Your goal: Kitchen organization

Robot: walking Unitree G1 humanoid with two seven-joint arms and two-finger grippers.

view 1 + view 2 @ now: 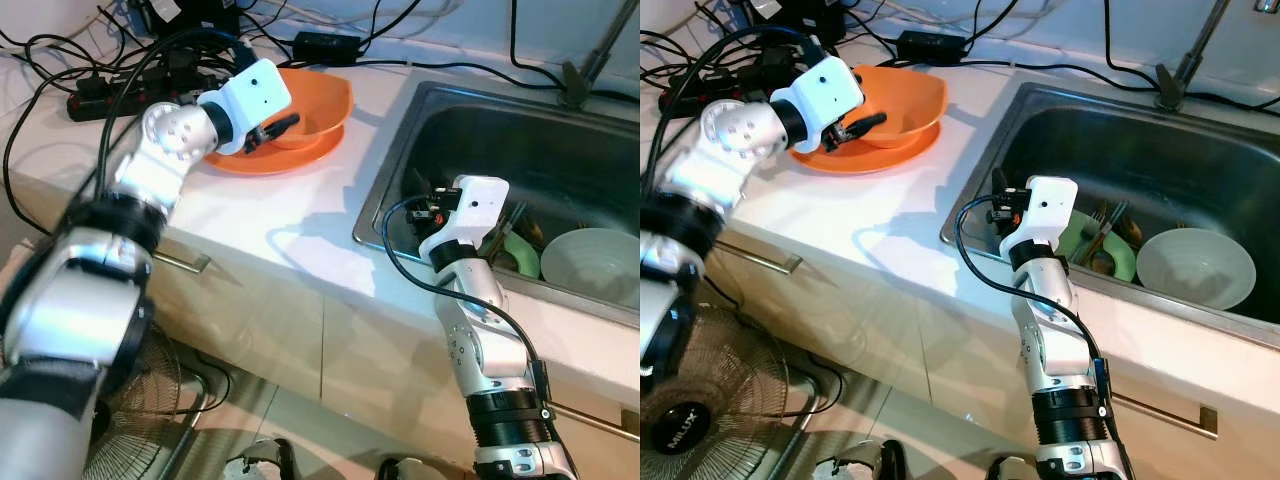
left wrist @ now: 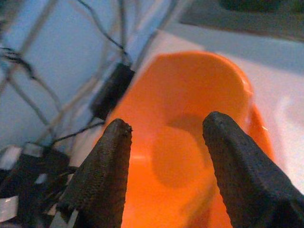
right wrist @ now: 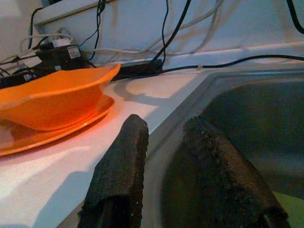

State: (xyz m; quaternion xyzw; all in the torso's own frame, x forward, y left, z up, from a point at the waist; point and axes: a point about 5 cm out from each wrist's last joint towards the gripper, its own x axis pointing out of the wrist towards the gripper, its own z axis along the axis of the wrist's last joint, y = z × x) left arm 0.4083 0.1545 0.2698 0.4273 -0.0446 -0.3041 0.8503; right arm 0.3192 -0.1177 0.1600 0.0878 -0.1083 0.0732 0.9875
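Presently on the white counter (image 1: 300, 225): orange bowl (image 1: 320, 105), upright, mouth facing up, seated on an orange plate (image 1: 265, 160) left of the sink (image 1: 1200, 150); neither has a marked long axis. Left gripper (image 1: 285, 125) reaches from the robot's side over the bowl's near rim, fingers (image 2: 102, 175) parted with nothing between them, the bowl's hollow showing in the gap. Right gripper (image 3: 164, 156) sits low at the sink's left edge, fingers spread, unladen, aimed along the rim toward the back wall. Sink contents: white bowl (image 1: 1195, 268) at right; green plate (image 1: 1120, 260) with utensils (image 1: 1105, 225), partly hidden behind the right wrist and hard to sort. Cables and a power strip (image 1: 100, 100) crowd the counter's back edge just behind the plate. Open counter lies between plate and sink. Faucet (image 1: 1185, 60) cut off at the top.
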